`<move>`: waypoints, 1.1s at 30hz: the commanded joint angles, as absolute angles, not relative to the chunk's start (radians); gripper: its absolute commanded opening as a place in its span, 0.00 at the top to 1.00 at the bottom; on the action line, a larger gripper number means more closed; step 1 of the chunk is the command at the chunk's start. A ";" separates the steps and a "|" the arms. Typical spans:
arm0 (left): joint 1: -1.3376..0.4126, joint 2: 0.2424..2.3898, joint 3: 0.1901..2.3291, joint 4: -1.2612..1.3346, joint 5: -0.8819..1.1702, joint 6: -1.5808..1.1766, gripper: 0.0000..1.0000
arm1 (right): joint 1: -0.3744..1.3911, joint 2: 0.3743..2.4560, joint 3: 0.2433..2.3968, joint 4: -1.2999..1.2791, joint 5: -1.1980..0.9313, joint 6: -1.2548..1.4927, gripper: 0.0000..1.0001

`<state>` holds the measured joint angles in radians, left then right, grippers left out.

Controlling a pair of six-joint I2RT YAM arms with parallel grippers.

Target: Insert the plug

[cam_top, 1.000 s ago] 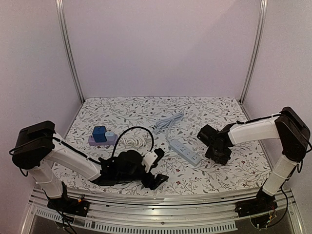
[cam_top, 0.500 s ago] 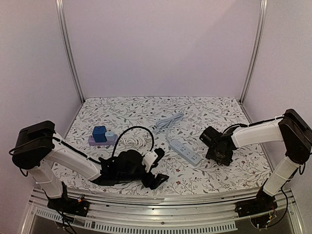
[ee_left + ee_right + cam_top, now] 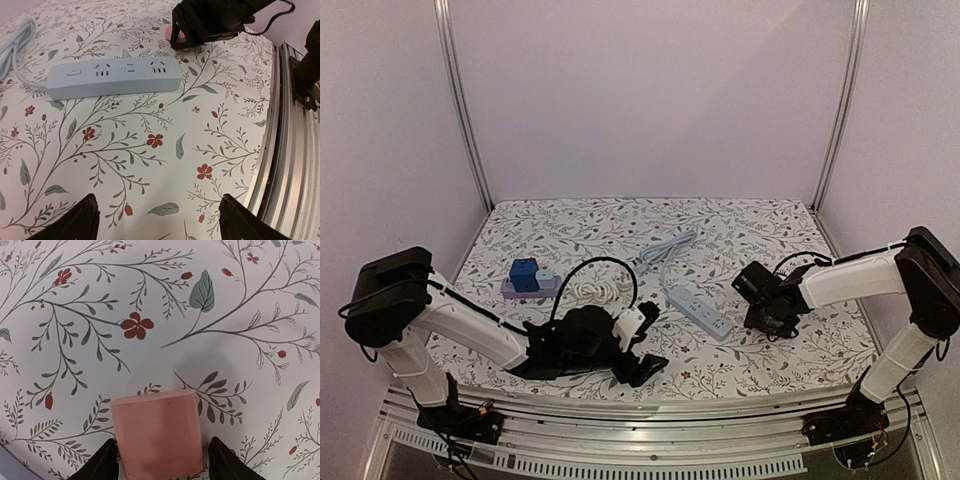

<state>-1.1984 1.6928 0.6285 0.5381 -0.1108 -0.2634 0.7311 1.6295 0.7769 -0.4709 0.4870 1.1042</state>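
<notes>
**Right claw at the plug, power strip at its 9 o'clock**

The right claw [image 3: 162,464] pointed down at the worktop [image 3: 570,225], with the pink plug [image 3: 157,432] lying between its two fingers. The fingers stood close against the plug's sides. Whether they pressed it or merely flanked it could not be told, and no prongs showed.

In the top view the pale power strip [image 3: 700,312] lay near, at the right claw's 9 o'clock. Its long axis ran from about 10 to 4 o'clock, and its cord [image 3: 665,248] led off from the far end. The left wrist view showed the strip's sockets facing up.

The left claw [image 3: 160,220] was spread wide with nothing between its fingers. It rested low by the near rail [image 3: 290,125], and the strip lay between its 1 and 2 o'clock.

The right arm was judged the nearer and the better placed. The coming move would probably turn on carrying the plug toward 9 o'clock and squaring it to the strip's slanted axis.

The worktop carried a flat floral cloth. A purple strip [image 3: 525,290] bearing a blue adapter [image 3: 524,272] and a coil of white cable [image 3: 595,288] lay well apart to the left. Plain pale walls enclosed the cell.
</notes>
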 commanded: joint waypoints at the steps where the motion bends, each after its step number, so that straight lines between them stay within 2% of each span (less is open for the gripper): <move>1: -1.184 1.699 0.650 0.530 -0.099 -0.269 0.18 | 0.731 1.618 0.731 -0.475 0.483 1.035 0.40; 7: -1.184 1.707 0.658 0.527 -0.094 -0.272 0.18 | 0.733 1.608 0.717 -0.443 0.487 0.997 0.43; 12: -1.184 1.706 0.658 0.529 -0.090 -0.275 0.19 | 0.732 1.607 0.718 -0.435 0.485 0.977 0.49; 21: -1.184 1.695 0.653 0.531 -0.087 -0.279 0.18 | 0.745 1.591 0.736 -0.455 0.496 0.967 0.72; 26: -1.182 1.654 0.648 0.523 -0.087 -0.288 0.13 | 0.810 1.554 0.766 -0.496 0.555 0.955 0.79; 33: -1.108 1.474 0.618 0.478 0.070 -0.364 0.04 | 0.925 1.469 0.780 -0.450 0.615 0.851 0.80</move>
<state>-1.1660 1.5875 0.6365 0.5064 -0.0170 -0.3122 0.8650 1.5429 0.7654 -0.4881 0.5537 0.9371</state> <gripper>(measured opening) 0.946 0.423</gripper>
